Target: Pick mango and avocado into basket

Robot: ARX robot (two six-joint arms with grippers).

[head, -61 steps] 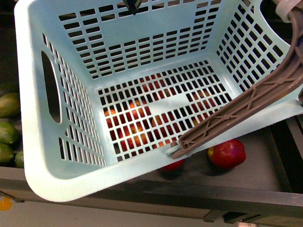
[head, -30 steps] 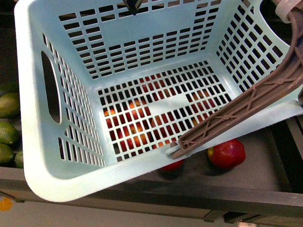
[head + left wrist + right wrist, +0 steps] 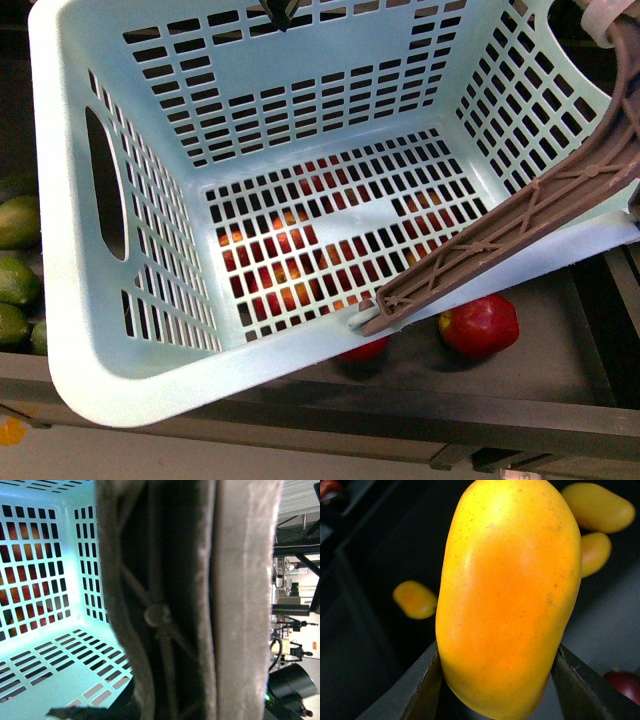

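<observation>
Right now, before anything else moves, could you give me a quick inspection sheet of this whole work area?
surface: dark shelf under the basket, with fruit lying on it.
mango: clamped between the right gripper's fingers, not yet in the basket.
basket: teal, nothing in it; red fruit shows through its floor slots from beneath.
avocado: none surely seen; green fruits at the left edge are cut off and may be it.
clutter: red fruit beside the basket's brown handle; other yellow fruits behind the held mango.
grippers: right gripper shut on the mango; left gripper hidden by the handle filling its wrist view.
cables: a thin black one among the lab equipment.
surroundings: lab equipment, blurred.
</observation>
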